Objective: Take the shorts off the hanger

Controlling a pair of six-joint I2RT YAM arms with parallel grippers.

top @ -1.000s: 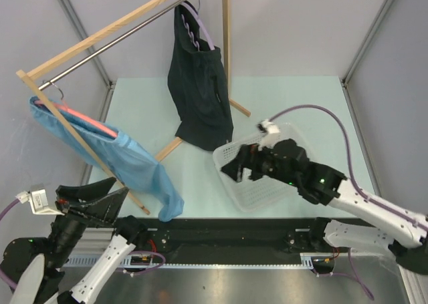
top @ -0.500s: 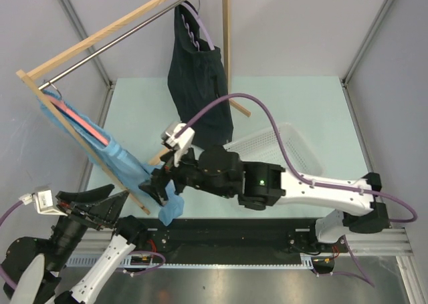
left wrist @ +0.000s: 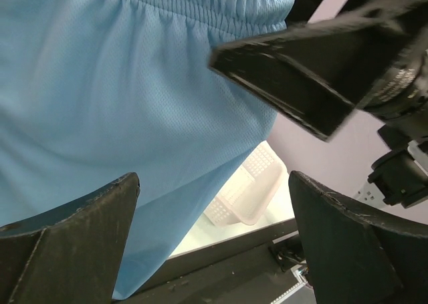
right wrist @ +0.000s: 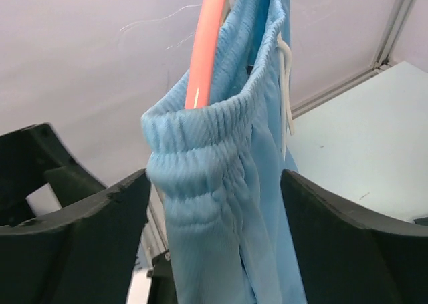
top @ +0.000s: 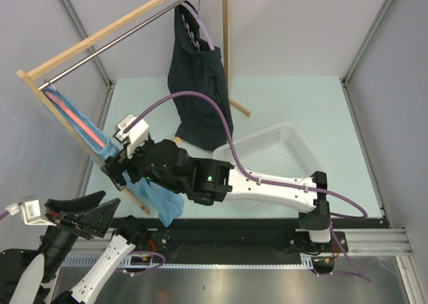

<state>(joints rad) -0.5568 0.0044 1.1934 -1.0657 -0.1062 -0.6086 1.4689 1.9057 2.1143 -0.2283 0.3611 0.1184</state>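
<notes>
The right gripper (right wrist: 217,214) is open wide, one finger on each side of the top band of the soft light blue cloth shorts (right wrist: 200,154). They hang down from a thin pink hanger (right wrist: 207,43). The left gripper (left wrist: 214,240), wide open too, sits in front of them, facing the cloth.

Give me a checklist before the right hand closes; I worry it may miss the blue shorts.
1. Is the right hand open, with a finger on either side of the waistband of the blue shorts: ok.
2. Is the pink hanger inside that waistband, with the shorts not yet off: ok.
3. Is the left hand open and facing the blue cloth: ok. Whether it touches the cloth: cannot tell.
4. Is the right arm's cable clear of the dark shorts: cannot tell, since it crosses them in the top view.
5. Is the basket upright on the table for the drop: ok.
</notes>
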